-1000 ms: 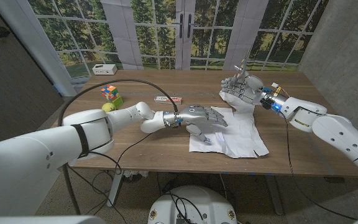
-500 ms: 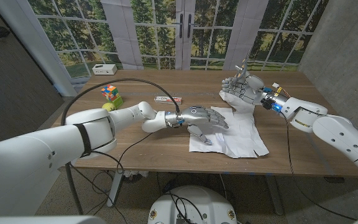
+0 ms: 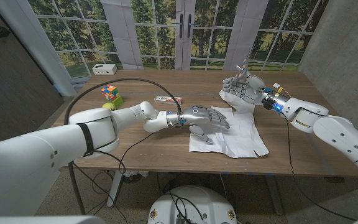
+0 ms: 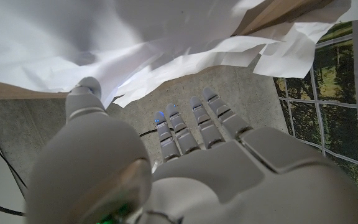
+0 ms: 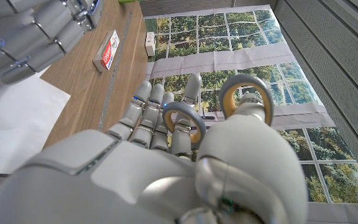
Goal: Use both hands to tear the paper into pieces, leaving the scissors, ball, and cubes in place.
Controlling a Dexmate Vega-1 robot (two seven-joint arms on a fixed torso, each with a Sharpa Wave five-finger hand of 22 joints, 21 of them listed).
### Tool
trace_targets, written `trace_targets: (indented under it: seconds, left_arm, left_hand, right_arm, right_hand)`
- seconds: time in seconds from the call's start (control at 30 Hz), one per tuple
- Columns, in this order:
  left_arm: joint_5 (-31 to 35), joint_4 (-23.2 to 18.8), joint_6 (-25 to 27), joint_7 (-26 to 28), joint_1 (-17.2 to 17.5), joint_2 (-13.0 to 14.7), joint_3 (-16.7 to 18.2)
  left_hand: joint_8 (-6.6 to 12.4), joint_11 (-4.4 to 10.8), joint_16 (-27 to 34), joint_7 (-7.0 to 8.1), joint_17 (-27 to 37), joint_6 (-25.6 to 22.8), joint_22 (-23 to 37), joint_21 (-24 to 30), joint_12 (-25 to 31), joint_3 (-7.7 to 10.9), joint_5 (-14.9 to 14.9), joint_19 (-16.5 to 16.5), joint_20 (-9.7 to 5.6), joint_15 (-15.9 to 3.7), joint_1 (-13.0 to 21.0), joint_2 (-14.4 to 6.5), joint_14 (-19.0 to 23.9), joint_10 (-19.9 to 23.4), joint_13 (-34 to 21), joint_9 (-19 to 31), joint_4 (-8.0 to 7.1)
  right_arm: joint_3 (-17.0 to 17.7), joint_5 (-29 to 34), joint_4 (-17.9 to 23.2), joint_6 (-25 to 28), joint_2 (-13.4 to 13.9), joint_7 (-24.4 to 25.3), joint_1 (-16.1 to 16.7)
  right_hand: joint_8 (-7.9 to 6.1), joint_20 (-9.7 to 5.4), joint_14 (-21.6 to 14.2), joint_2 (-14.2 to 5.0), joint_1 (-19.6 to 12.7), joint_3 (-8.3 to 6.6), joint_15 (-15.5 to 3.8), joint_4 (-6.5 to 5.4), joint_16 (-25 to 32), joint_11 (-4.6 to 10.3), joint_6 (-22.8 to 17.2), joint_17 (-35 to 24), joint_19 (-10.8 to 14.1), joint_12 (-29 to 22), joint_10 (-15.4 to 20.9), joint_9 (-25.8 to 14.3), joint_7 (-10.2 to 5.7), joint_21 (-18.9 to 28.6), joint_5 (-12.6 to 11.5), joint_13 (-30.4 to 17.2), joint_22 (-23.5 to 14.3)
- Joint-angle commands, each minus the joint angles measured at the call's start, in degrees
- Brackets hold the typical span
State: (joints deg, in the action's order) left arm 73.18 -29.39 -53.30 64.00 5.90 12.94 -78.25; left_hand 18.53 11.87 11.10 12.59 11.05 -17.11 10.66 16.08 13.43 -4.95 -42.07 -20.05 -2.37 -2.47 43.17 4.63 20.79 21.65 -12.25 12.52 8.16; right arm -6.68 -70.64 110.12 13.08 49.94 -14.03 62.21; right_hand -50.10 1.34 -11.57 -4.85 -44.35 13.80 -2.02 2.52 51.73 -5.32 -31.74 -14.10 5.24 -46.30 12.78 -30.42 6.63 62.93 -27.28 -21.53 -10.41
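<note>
Paper (image 3: 232, 134) mid-table — cube (image 3: 109, 92), apparently a ball (image 3: 109, 106), far left.

No text you can read in the head view, small red-and-white box (image 3: 168, 99) on the desk (image 3: 142, 140) just beyond your left robot hand (image 3: 205, 118) carries print too blurred to make out, but it reads "Colgate" in the right wrist view.

Bare table (image 3: 291, 146) lies right of the paper (image 3: 241, 134).

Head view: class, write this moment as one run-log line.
left hand: rests on paper | right hand: raised, holds scissors | cube, ball: table's left side
</note>
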Motion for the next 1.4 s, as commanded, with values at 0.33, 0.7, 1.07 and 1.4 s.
trace_targets:
  seconds: [0.33, 0.7, 1.07, 1.4]
  left_arm:
    - [-1.8, 1.2, -0.2, 0.0, -0.1, -1.3, -1.1]
    - [-2.4, 2.7, 0.3, 0.0, -0.7, -2.6, -2.3]
    - [-3.7, 3.9, 0.8, 0.0, -1.1, -3.8, -3.7]
    - [-4.5, 4.4, 0.9, 0.0, -1.2, -4.1, -4.8]
  left_hand:
    - [0.32, 0.14, 0.3, 0.03, 0.1, -0.9, 0.1, -0.2, 0.1, 0.65, 0.2, -0.6, -7.14, -10.35, 1.0, -0.6, 0.5, 0.9, -0.1, 0.0, 0.02]
    - [0.41, 0.14, 0.3, 0.02, 0.1, -1.4, 0.1, -0.3, 0.1, 0.72, 0.4, -0.7, -7.11, -10.33, 1.3, -0.9, 0.7, 1.2, -0.1, 0.0, -0.11]
    - [0.54, 0.13, 0.5, 0.01, 0.1, -2.0, 0.1, -0.4, 0.3, 0.65, 0.7, -1.0, -7.09, -10.31, 1.4, -1.1, 1.2, 1.9, -0.1, 0.0, -0.29]
    - [0.75, 0.09, 0.7, 0.00, 0.1, -2.9, 0.1, -0.5, 0.5, 0.56, 1.0, -1.3, -7.08, -10.35, 1.5, -1.3, 1.9, 2.7, -0.1, 0.0, -0.50]
  right_arm:
    - [0.5, -0.1, -0.1, -0.2, 0.0, -0.3, 0.3]
    - [0.7, -0.2, -0.2, -0.4, -0.1, -0.6, 0.6]
    - [1.1, -0.3, 0.0, -0.5, 0.1, -0.6, 1.0]
    - [1.2, -0.2, 0.0, -0.5, 0.0, -0.5, 1.1]
  right_hand:
    - [0.20, -0.13, -0.2, -0.36, 0.2, 0.09, -1.43, 0.44, 0.5, 0.12, -0.4, 0.0, 0.3, 0.0, 0.6, 0.0, 0.26, -0.2, 0.0, 0.0, -0.1]
    - [0.21, -0.15, -0.1, -0.43, 0.3, 0.09, -1.47, 0.45, 0.5, 0.10, -0.3, 0.0, 0.4, 0.1, 0.6, -0.1, 0.25, -0.3, 0.1, 0.0, -0.1]
    - [0.19, -0.12, -0.2, -0.45, 0.4, 0.09, -1.45, 0.49, 0.5, 0.13, -0.5, 0.1, 0.4, 0.1, 0.6, 0.0, 0.24, -0.4, 0.1, 0.0, -0.1]
    - [0.12, -0.10, -0.1, -0.46, 0.4, 0.09, -1.39, 0.55, 0.5, 0.24, -0.4, 0.2, 0.5, 0.2, 0.7, -0.2, 0.23, -0.5, 0.2, 0.0, -0.1]
